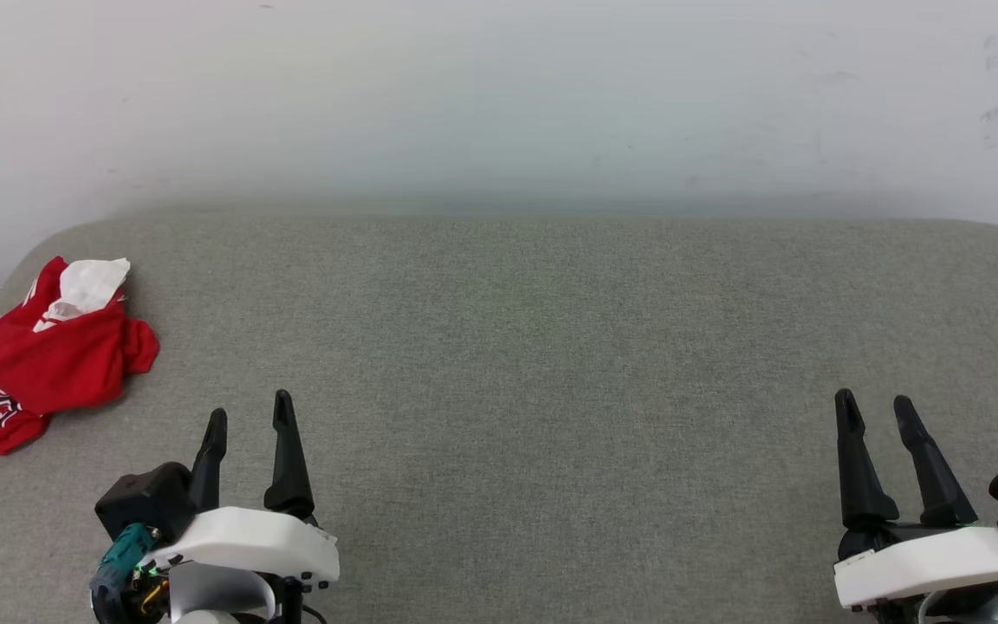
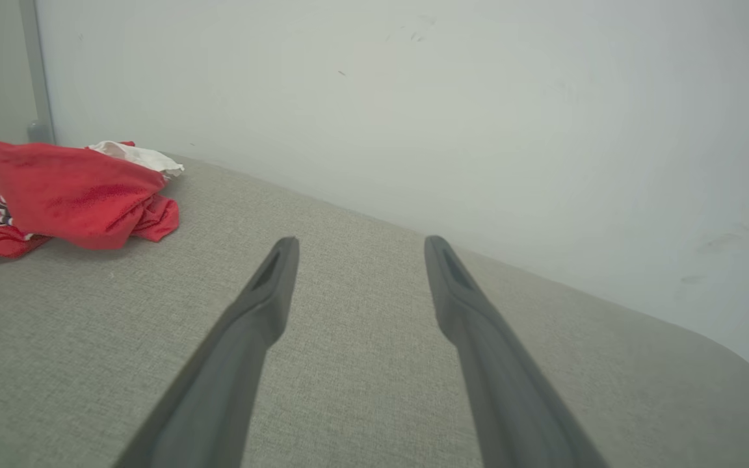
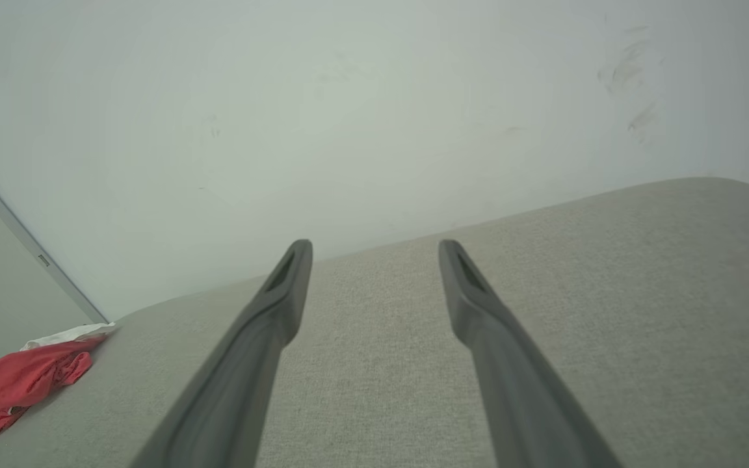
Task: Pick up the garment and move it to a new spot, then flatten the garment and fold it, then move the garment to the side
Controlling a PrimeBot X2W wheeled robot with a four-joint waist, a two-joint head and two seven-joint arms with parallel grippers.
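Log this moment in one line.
garment: crumpled, far left, untouched | left tool: open, empty | right tool: open, empty

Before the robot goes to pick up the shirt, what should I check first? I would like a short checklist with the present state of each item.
1. Left gripper jaws open, holding nothing: ok.
2. Right gripper jaws open, holding nothing: ok.
3. Shirt in view, at the pad's far left: ok.
4. Shirt flat: not ok, it lies crumpled.
5. Bare pad ahead of both grippers for a new spot: ok.
6. Whole shirt on the pad: cannot tell, the head view's left edge cuts it.
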